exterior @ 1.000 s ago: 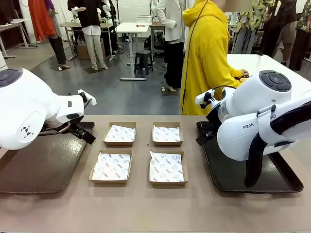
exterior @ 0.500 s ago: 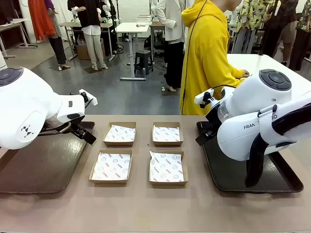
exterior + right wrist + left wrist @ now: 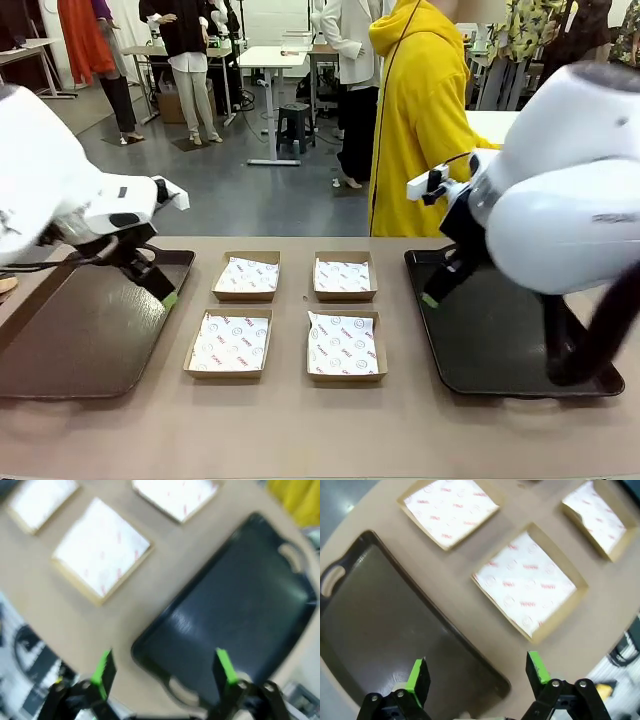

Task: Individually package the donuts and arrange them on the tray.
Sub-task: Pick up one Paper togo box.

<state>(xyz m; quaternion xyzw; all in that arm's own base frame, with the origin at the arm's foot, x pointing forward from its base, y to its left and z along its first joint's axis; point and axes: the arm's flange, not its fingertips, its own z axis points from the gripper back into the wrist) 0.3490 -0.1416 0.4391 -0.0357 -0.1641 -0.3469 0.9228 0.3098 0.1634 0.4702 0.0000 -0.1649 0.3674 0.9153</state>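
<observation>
Left tray (image 3: 70, 350) and right tray (image 3: 490, 350) are flanking four boxes (image 3: 229, 343); left gripper (image 3: 477, 667) and right gripper (image 3: 162, 665) are hovering above the trays, fingers spread wide, holding nothing.

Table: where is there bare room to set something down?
The left tray and right tray lie bare, as does the table strip on the near side of the boxes. The middle is crowded: four boxes with narrow gaps.

Left fingers (image 3: 160, 289) shifted left, right arm (image 3: 565, 200) raised
</observation>
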